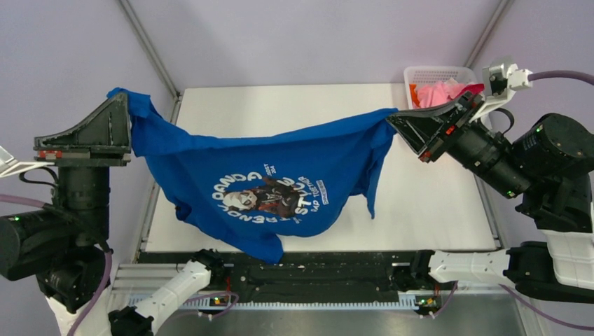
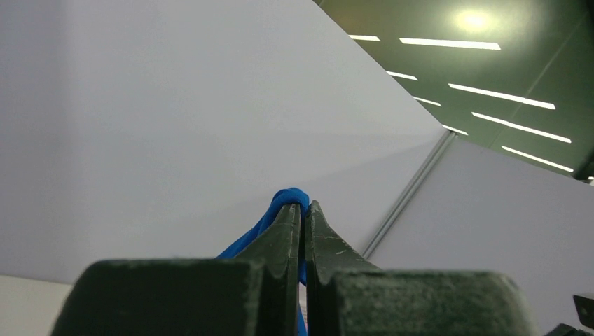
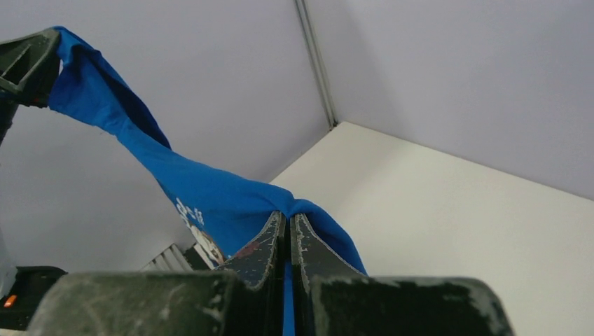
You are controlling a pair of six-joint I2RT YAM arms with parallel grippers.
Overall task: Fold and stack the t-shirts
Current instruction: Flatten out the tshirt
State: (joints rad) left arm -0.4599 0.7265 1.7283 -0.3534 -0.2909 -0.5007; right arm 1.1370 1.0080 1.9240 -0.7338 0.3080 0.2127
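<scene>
Blue shirt (image 1: 315, 150): was held stretched between left claw (image 1: 127, 99) and right claw (image 1: 391, 119), both pinched tight on its edge. Even, taut lowering onto counter (image 1: 434, 203) beneath was advised.

T-shirt (image 1: 210, 150) royal blue, round white-lettered cartoon print; basket (image 1: 431, 70) white mesh; other shirt (image 1: 441, 92) pink.

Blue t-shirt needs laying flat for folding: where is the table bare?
Bare: a strip of table between the blue t-shirt and back wall, and the right side beyond its hanging end. Crowded: far right corner, with the basket of pink shirts.
</scene>
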